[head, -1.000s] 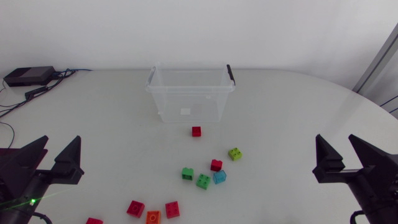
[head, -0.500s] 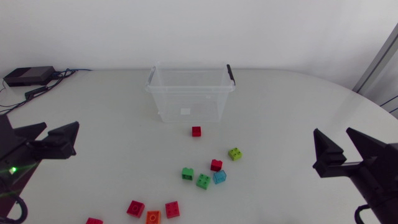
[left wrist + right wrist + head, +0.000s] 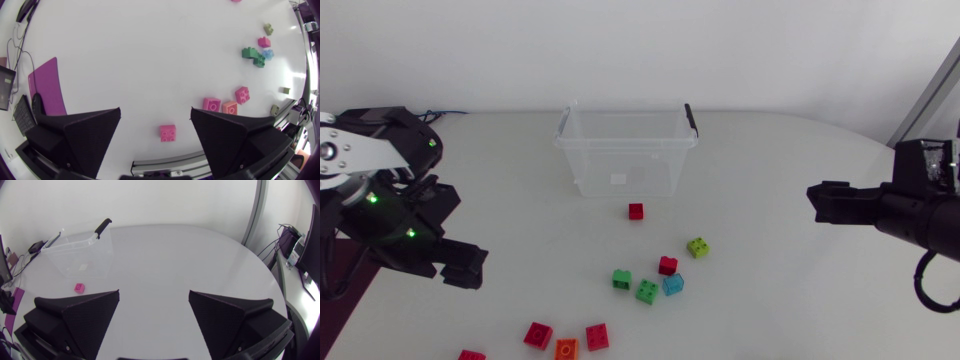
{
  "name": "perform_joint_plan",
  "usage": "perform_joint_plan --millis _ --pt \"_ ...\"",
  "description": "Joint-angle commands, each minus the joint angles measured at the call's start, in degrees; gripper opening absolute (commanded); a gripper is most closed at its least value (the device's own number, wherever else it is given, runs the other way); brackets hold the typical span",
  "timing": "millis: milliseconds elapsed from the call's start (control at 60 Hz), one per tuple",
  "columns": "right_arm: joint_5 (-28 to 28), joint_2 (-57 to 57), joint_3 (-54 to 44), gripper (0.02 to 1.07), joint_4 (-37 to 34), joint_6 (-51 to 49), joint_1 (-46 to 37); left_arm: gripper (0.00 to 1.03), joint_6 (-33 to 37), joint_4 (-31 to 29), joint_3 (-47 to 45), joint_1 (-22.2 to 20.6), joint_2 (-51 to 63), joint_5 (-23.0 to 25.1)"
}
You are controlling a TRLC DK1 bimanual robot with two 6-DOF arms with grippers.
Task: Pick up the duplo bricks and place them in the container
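The clear plastic container (image 3: 627, 150) stands at the back middle of the table, also seen ahead of my right gripper (image 3: 80, 255). In front of it lies a small red brick (image 3: 636, 211) (image 3: 79, 287). Further forward, a lime brick (image 3: 698, 247), a red one (image 3: 667, 265), a blue one (image 3: 673, 284) and two green ones (image 3: 647, 291) form a cluster. Red bricks (image 3: 538, 335) and an orange brick (image 3: 566, 349) lie near the front edge. My left gripper (image 3: 453, 260) (image 3: 155, 135) hangs open above the table's left; a red brick (image 3: 167, 133) lies ahead between its fingers. My right gripper (image 3: 822, 203) (image 3: 154, 315) is open, empty, at the right.
A black box with cables (image 3: 365, 120) sits at the far left corner. The container has a black handle (image 3: 692, 118) on its right rim. A purple mat (image 3: 47, 85) lies beside my left gripper, near the table's edge.
My left arm has lowered and swung in over the table, turning its gripper down toward the front-left bricks. My right arm has lifted and turned its gripper toward the middle. The bricks have not moved.
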Motion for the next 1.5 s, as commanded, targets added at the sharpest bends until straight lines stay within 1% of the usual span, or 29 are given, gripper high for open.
perform_joint_plan --millis 0,117,300,333,350,367,400,450,483,533,633,667,750,783,883,933,950,967,1000,1017,1033,1050,1083,1150,1200,1283,1483 --pt "0.28 3.3 2.48 1.02 -1.41 1.42 0.38 0.97 0.99 -2.3 -2.46 -0.91 3.9 -0.02" --pt "-0.16 4.62 2.3 1.02 -0.36 2.12 0.9 0.94 0.55 -2.57 -4.31 -0.21 7.86 1.65" --pt "-0.34 5.06 1.69 1.02 2.1 4.06 1.34 0.93 0.37 -1.95 -8.26 -0.91 11.81 2.88" --pt "-0.34 5.41 1.69 1.02 2.36 4.23 1.34 0.91 0.37 -1.95 -8.26 -1.0 12.25 3.05" --pt "-0.34 5.59 1.78 1.02 2.45 4.32 1.34 0.9 0.46 -2.04 -8.26 -0.74 12.6 4.29" --pt "-0.34 5.76 1.78 1.02 2.54 4.5 1.34 0.9 0.46 -2.13 -8.35 -0.65 12.6 4.37" --pt "-0.34 6.11 1.78 1.02 2.89 4.58 1.34 0.85 0.55 -2.13 -8.44 -0.47 13.3 4.9" --pt "-0.34 6.55 1.86 1.02 3.33 4.85 1.43 0.85 0.73 -2.22 -8.53 -0.04 14.71 5.52" --pt "-0.34 6.82 1.86 1.02 3.6 5.02 1.52 0.81 0.9 -2.3 -8.53 0.14 16.38 6.31" --pt "-0.34 7.08 1.95 1.02 3.95 5.11 1.52 0.81 1.17 -2.57 -8.44 0.23 18.23 7.01" --pt "-0.34 7.34 1.69 1.02 4.74 5.11 1.52 0.81 1.43 -2.65 -8.26 0.05 21.48 7.36" --pt "-0.34 7.52 1.51 1.02 5.09 5.11 1.52 0.78 1.34 -2.65 -8.17 0.32 23.5 7.8" --pt "-0.34 7.96 1.34 1.02 5.44 5.11 1.52 0.76 1.25 -2.65 -8.09 0.67 25.43 8.06" --pt "-0.43 8.05 1.07 1.02 5.88 5.02 1.52 0.73 1.08 -2.65 -8.09 0.67 25.87 8.06" --pt "-0.52 8.49 1.16 1.02 6.5 5.11 1.52 0.71 0.99 -2.48 -8.0 1.63 28.42 8.06" --pt "-0.6 8.49 1.25 1.02 6.58 5.11 1.52 0.65 0.9 -2.04 -8.0 2.34 28.51 8.06" --pt "-0.6 8.49 1.25 1.02 6.58 5.11 1.52 0.64 0.9 -2.04 -8.0 2.34 28.51 8.06" --pt "-0.6 8.57 1.34 1.02 6.67 5.11 1.52 0.6 0.81 -1.86 -7.91 2.87 28.6 8.06" --pt "-0.69 8.75 1.42 1.02 6.94 5.2 1.52 0.55 0.73 -1.6 -7.91 2.87 28.77 7.98" --pt "-0.69 8.84 1.42 1.02 7.02 5.29 1.52 0.5 0.55 -1.25 -8.0 2.95 28.77 7.98" --pt "-0.69 8.93 1.42 1.02 7.37 5.29 1.52 0.41 0.2 -0.02 -8.26 2.95 28.69 7.89" --pt "-0.69 9.01 1.42 1.02 7.37 5.29 1.52 0.33 0.11 0.68 -8.53 2.95 28.77 7.89" --pt "-0.78 9.28 1.51 1.02 7.55 5.38 1.52 0.27 0.02 1.39 -8.7 2.87 30.18 7.98" --pt "-0.78 10.07 1.34 1.02 8.08 5.73 1.52 0.25 0.02 2.79 -9.14 2.87 30.71 7.98" --pt "-0.78 10.42 1.16 1.02 8.25 5.81 1.52 0.24 0.02 2.97 -9.23 2.78 30.8 7.98" --pt "-0.78 10.95 0.98 1.02 8.61 5.81 1.52 0.2 0.11 2.97 -9.32 2.6 30.62 7.98" --pt "-0.78 14.81 1.69 1.02 7.99 5.73 3.01 0.17 0.81 2.88 -8.35 2.25 26.49 7.89"
